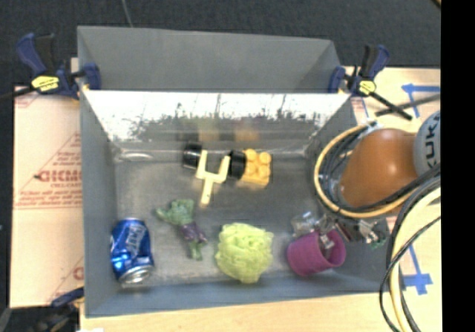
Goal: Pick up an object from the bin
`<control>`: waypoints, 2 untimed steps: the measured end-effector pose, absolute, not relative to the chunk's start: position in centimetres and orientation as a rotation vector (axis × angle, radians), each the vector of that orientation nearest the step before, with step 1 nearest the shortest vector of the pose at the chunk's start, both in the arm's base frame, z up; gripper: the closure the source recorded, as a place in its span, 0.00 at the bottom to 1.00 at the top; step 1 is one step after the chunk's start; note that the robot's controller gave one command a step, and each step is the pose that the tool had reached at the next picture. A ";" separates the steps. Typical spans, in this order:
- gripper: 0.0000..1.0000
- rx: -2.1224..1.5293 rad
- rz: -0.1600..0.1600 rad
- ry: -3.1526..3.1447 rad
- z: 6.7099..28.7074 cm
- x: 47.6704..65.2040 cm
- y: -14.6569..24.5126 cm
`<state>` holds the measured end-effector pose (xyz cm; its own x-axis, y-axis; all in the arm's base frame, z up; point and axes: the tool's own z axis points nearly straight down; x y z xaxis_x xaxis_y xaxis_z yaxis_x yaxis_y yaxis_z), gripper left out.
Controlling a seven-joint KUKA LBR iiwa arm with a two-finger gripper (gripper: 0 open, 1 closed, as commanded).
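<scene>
The gripper point(320, 228) is low in the near right corner of the bin point(208, 63), touching the upper rim of a magenta cup point(312, 258) that lies there. It cannot be told whether the gripper is open or closed on the cup. A pale green crumpled lump point(243, 251) lies just left of the cup.

A blue drinks can point(131, 250) lies on its side at near left. Just right of it, a small green-and-purple toy figure point(183, 223) lies near a pale green, crinkled, lettuce-like lump point(243, 250). Farther back, a cream fork-shaped piece point(209, 175) rests between two black cylinders point(192, 156), the right-hand one touching a knobbly yellow block point(257, 167).
</scene>
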<state>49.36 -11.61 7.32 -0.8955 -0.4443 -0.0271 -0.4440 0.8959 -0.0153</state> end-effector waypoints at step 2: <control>1.00 -0.710 -0.010 3.035 8.5 49.2 -11.6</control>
